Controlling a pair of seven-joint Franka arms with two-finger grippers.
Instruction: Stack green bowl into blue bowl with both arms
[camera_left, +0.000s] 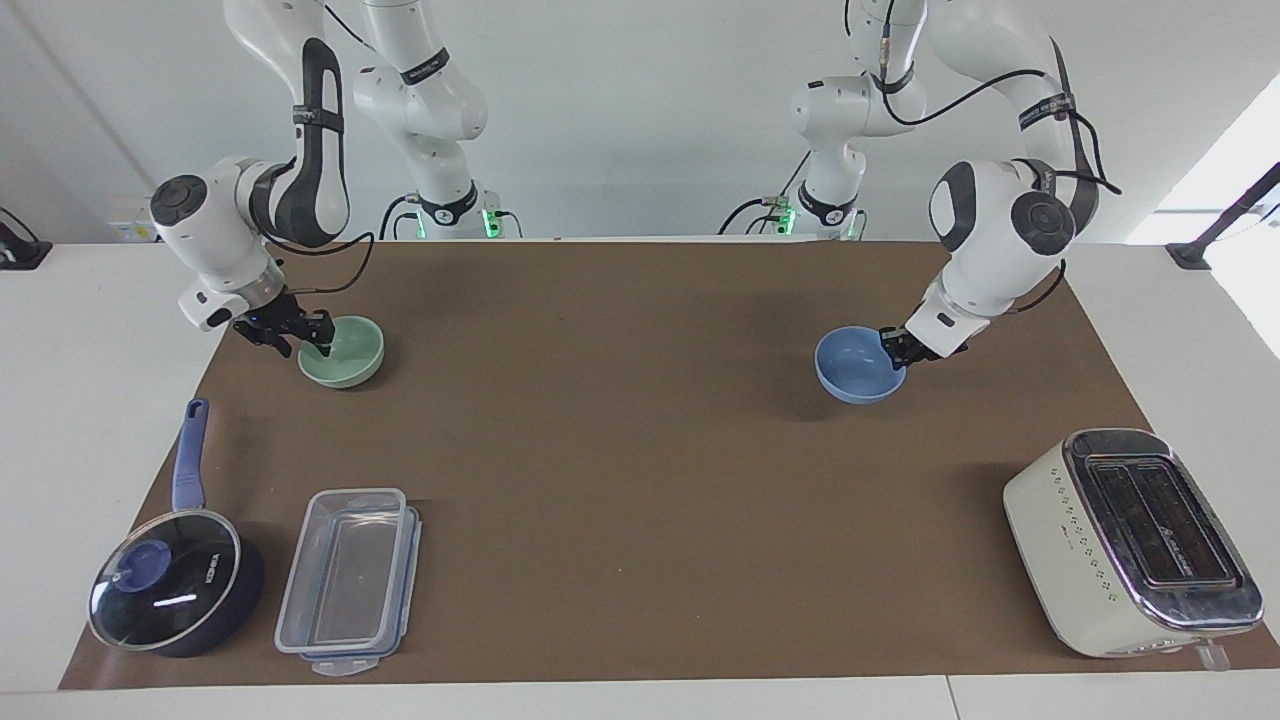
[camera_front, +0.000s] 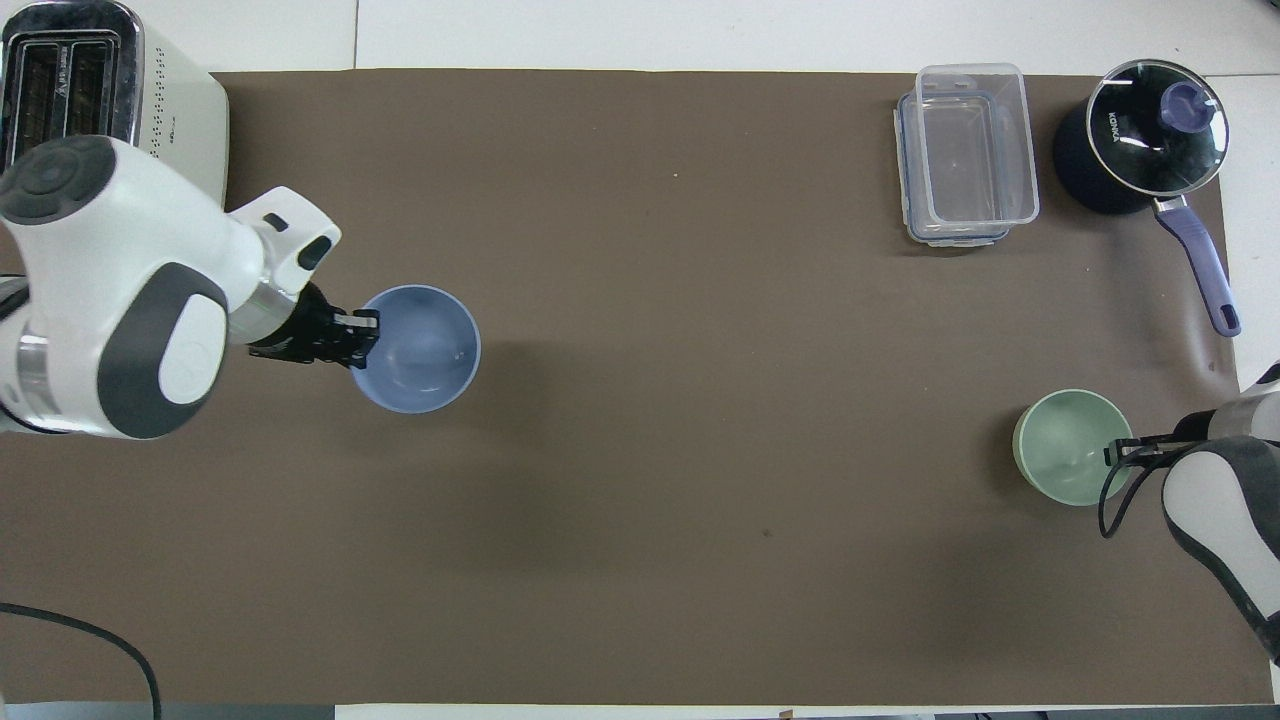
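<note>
Table (camera_left: 640, 460): I see a white table covered by a wide brown mat, and everything but the lifted blue bowl stands on that mat.
Left arm (camera_left: 1010, 230): It comes in from its own end and bends down toward the blue bowl.
Right arm (camera_left: 250, 210): It comes in from its own end and bends down toward the green bowl.
Toaster (camera_left: 1135, 540): A cream toaster with a chrome top stands at the left arm's end, farther from the robots than the blue bowl.
Saucepan (camera_left: 175, 585): A dark blue saucepan with a glass lid stands at the right arm's end, farther from the robots than the green bowl, its handle pointing toward the robots.
Clear container (camera_left: 350, 580): A clear plastic box lies just beside the saucepan, toward the middle of the table.
Blue bowl (camera_left: 858, 365): It is open side up toward the left arm's end; its shadow falls apart from it on the mat, so I read it as lifted clear.
Green bowl (camera_left: 343, 350): It is upright on the mat toward the right arm's end, well apart from the blue bowl.
Left hand (camera_left: 897, 347): Its fingers are pinched closed on the blue bowl's rim, on the side toward its own end.
Right hand (camera_left: 312, 337): It is at the green bowl's rim, one finger inside and one outside; I cannot tell whether they press the rim.
</note>
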